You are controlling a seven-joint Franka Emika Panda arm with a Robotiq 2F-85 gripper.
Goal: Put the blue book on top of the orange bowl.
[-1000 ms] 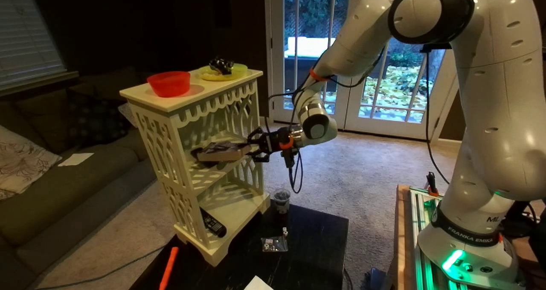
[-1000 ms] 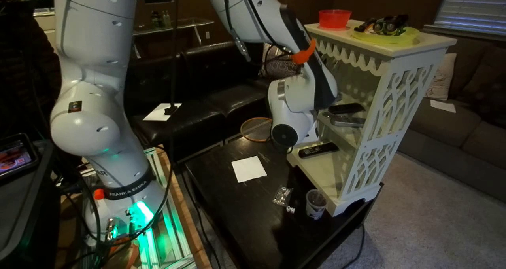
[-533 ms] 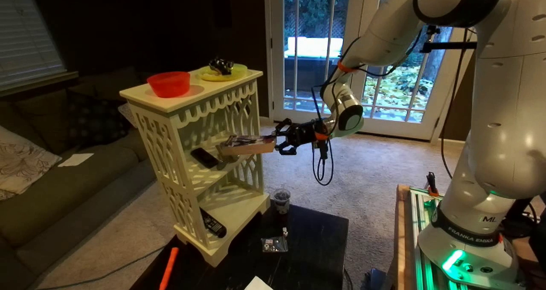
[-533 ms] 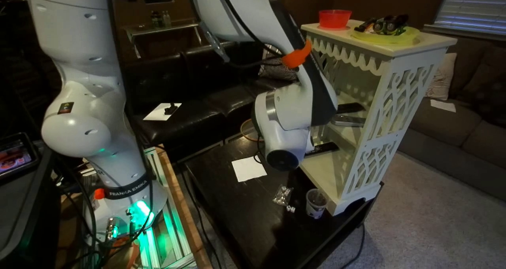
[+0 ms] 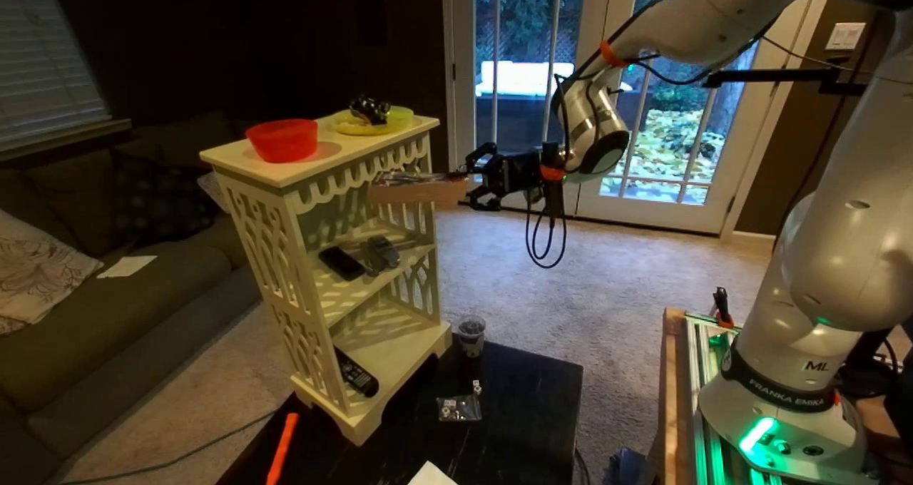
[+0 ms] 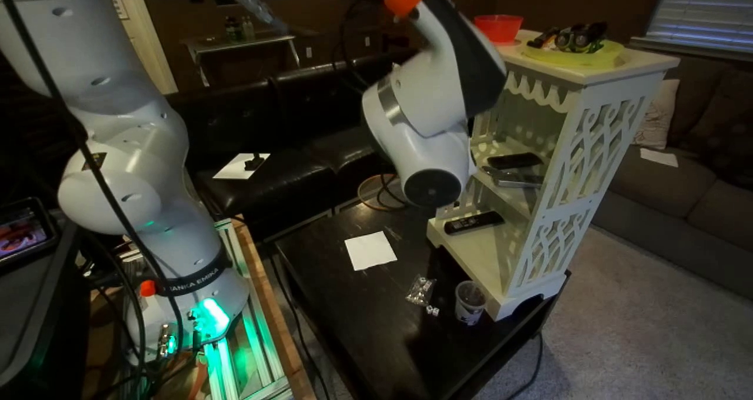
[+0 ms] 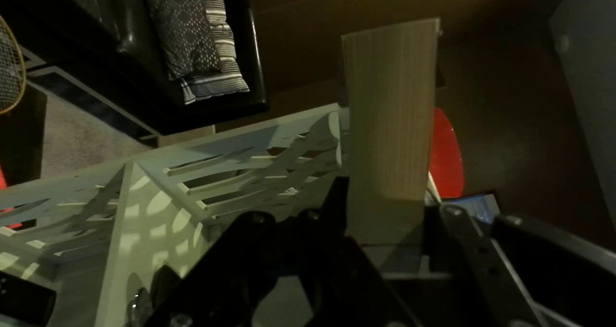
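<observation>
My gripper (image 5: 466, 185) is shut on the thick blue book (image 5: 419, 192), which juts out flat from the fingertips. Pale page edges face the camera; little of the cover can be made out. It hovers in front of the cabinet's upper opening, lower than the cabinet top. In the wrist view the book (image 7: 392, 120) stretches away between both fingers, its page side showing. The orange bowl (image 5: 282, 141) rests upright on the cabinet top, seen also as a red-orange bowl (image 6: 499, 29) in an exterior view and partly behind the book in the wrist view. The arm hides book and gripper in an exterior view (image 6: 432, 153).
Beside the bowl, a yellow-green plate (image 5: 399, 119) carries dark goggles (image 5: 370, 110). The cream cabinet (image 5: 278, 175) has a scalloped front edge under its top. A phone (image 5: 342, 263) and a grey device (image 5: 383, 253) lie on its middle shelf, a remote (image 5: 359, 374) below. A cup (image 5: 471, 335) stands near.
My gripper has drawn the book out of the cabinet's middle compartment, back toward the robot base, and then raised it. The phone and grey device on that shelf are now uncovered.
</observation>
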